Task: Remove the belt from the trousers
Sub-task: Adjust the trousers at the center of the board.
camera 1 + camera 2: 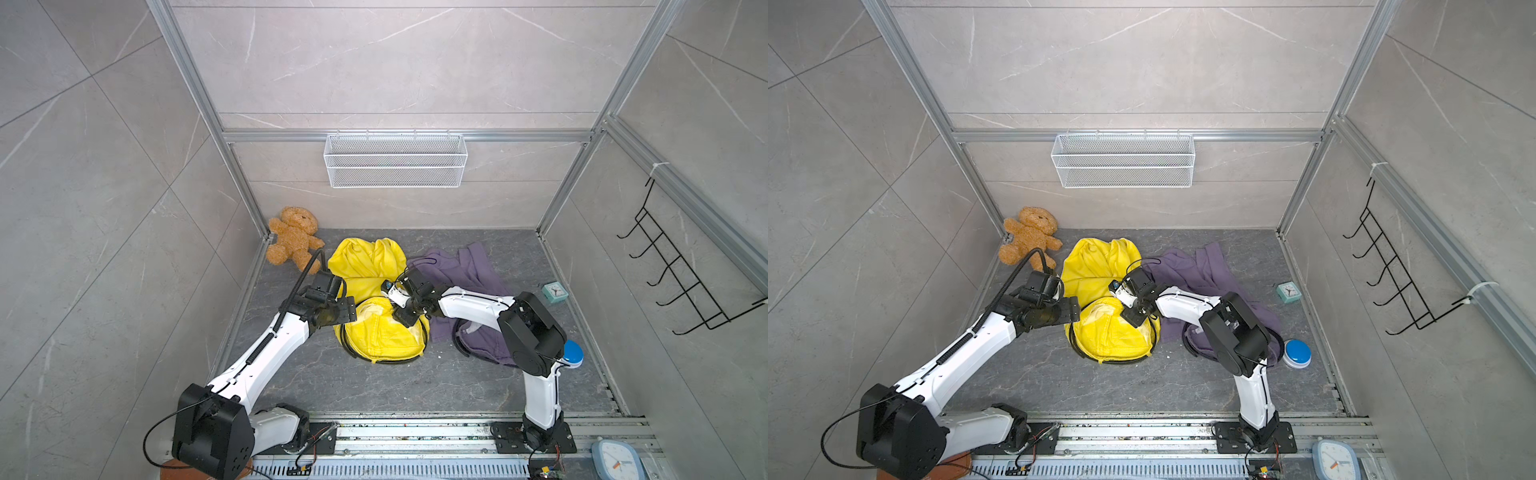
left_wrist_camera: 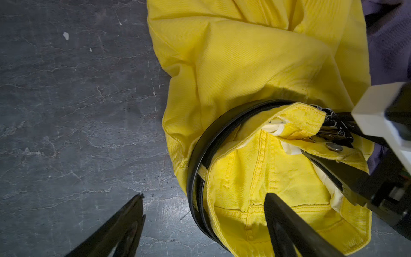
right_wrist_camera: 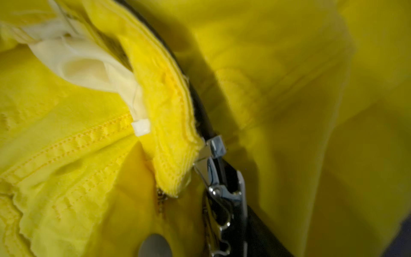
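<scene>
- Both top views put the crumpled yellow cotton trousers [image 1: 374, 266] in the middle of the frame on the dark grey stone-look floor [image 1: 374, 386]. The waist end lies nearer the lower edge, and the thin black belt [image 1: 427, 333] rings that waist. My left pincer [image 1: 353, 309] sits at the waist's left edge and my right pincer [image 1: 400, 318] at its upper right. A purple garment [image 1: 457, 270] lies against the trousers on the right.
- Left wrist view: my left pincer [image 2: 204, 197] stands wide open and holds nothing, with one finger over bare floor and the other over the yellow seat. The belt [image 2: 200, 155] stands up as a springy hoop, so I judge it stiff and smooth, while the cloth is light and limp. Pulled, the belt may drag the trousers along unless I pin the waistband [image 2: 307, 120]. My right pincer [image 2: 333, 138] has a jaw on either side of the chrome metal buckle [image 2: 333, 124].
- Right wrist view: it is blurred. The buckle [image 3: 219, 191] sits just off the stitched waistband end [image 3: 171, 138], with the belt [image 3: 204, 120] running behind that edge. Whether my right jaws have bitten on anything I cannot tell. The buckle looks hard and slick, a poor thing to pinch; I judge the flat belt just behind it the better hold.
</scene>
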`<state>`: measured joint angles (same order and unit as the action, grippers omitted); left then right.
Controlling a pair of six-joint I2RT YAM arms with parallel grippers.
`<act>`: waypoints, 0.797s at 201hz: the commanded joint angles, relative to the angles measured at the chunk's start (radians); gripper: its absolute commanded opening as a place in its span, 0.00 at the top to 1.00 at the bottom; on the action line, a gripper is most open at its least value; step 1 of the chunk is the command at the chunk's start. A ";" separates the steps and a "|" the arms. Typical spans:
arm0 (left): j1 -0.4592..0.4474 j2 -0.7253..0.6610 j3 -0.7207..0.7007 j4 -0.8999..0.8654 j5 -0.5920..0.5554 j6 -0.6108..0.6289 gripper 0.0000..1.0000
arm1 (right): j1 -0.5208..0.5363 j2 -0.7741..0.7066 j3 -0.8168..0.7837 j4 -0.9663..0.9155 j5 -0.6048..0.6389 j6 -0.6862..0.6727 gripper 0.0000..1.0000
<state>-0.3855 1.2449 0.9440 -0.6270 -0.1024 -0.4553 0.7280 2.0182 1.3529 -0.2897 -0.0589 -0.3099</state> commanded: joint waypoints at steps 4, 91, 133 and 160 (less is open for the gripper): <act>0.003 0.022 0.033 0.066 0.062 0.052 0.13 | 0.002 0.000 -0.017 0.001 0.023 -0.004 0.75; -0.013 -0.136 0.048 0.151 0.140 0.232 0.09 | 0.128 -0.505 -0.555 0.801 0.433 -0.407 1.00; -0.046 -0.184 0.040 0.113 0.251 0.187 0.09 | 0.273 -0.454 -0.688 1.182 0.792 -0.692 1.00; -0.260 -0.197 -0.024 0.074 0.043 0.241 0.09 | 0.310 -0.417 -0.733 1.266 0.888 -0.616 1.00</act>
<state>-0.4915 1.0576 0.9707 -0.5148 0.0620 -0.2596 1.0206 1.5879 0.6544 0.7605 0.6312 -0.9051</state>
